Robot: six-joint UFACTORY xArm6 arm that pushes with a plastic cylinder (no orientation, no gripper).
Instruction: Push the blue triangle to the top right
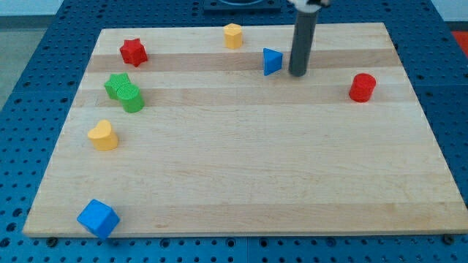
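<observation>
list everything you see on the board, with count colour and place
blue triangle: 1, blue, top centre, just left of my tip
blue cube: 1, blue, bottom left corner
red star: 1, red, top left
red cylinder: 1, red, upper right
yellow hexagon: 1, yellow, top edge, centre
yellow heart: 1, yellow, left side
green blocks: 2, green, left side, touching
board: 1, wooden
my tip: 1, dark rod, right of the blue triangle

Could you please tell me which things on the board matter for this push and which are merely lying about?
In the job:
blue triangle block
my tip, just right of it

Lying about:
red star block
yellow hexagonal block
red cylinder block
green blocks
yellow heart block
blue cube
</observation>
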